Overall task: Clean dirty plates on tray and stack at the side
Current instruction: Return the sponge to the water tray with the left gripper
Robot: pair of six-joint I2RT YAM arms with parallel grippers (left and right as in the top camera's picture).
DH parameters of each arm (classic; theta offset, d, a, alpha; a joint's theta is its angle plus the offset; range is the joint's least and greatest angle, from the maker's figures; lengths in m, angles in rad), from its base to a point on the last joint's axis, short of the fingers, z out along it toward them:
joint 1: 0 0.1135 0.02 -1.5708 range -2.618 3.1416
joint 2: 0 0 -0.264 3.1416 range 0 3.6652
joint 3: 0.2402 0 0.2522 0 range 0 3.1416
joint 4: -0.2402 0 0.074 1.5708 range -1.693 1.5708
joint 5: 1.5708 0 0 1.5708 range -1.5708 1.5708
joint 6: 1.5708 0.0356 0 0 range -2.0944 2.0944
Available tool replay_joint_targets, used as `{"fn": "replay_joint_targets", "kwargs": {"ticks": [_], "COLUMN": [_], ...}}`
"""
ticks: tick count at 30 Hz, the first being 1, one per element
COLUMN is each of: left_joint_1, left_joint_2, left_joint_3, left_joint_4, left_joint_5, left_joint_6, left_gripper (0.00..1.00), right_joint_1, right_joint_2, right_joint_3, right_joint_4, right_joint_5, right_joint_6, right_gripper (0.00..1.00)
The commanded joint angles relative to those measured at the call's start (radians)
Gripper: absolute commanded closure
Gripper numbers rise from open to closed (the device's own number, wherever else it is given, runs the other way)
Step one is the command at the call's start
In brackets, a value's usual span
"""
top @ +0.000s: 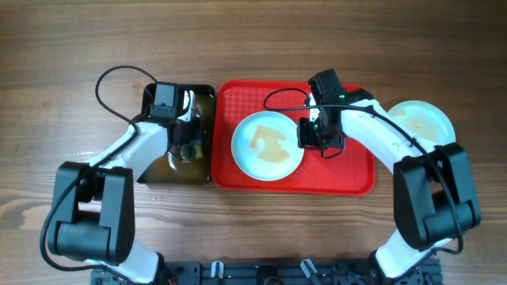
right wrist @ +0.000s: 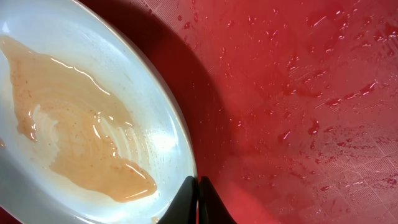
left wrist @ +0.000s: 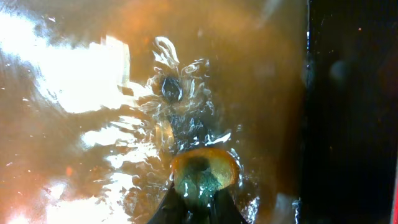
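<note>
Red tray sits at the middle of the worktop, its floor wet. One sauced plate lies on it; a second plate rests off to the right. Right gripper is closed on the plate rim, probably steadying it. Left gripper is closed on the green sponge, dipped in the black tray, likely soaking. Wood-grain surface; room unseen.

Beneath me the table is matt, grained wood, the red tray is plastic with a rough textured floor glistening with droplets, the plate is smooth and glossy, and the green sponge looks soft and porous in the shiny black tray.
</note>
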Motion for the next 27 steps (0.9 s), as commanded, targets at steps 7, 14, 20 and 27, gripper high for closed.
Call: {"fn": "replay_joint_targets", "kwargs": {"ticks": [7,14,20,27], "left_joint_1": [-0.008,-0.016,-0.016,-0.015], "left_joint_2": [-0.001,0.000,-0.001,-0.025], "left_joint_3": [0.075,0.074,0.075,0.183], "left_joint_4": [-0.188,-0.339,-0.311,-0.369], "left_joint_5": [0.069,0.100,0.011,0.002], "left_joint_6": [0.004,-0.011,-0.011,-0.019], "left_gripper": [0.50,0.54,0.96,0.55], "right_joint_1": [-0.002,-0.002,-0.002,-0.002], "right_joint_2": [-0.014,-0.014,-0.014,-0.014], "right_joint_3": [-0.002,-0.002,-0.003,-0.003], "right_joint_4": [-0.002,-0.002,-0.002,0.008], "right_joint_5": [-0.003,-0.003,-0.003,-0.002], "right_joint_6": [-0.012,-0.012,-0.013,-0.013], "right_gripper": [0.96,0.96,0.96,0.95]}}
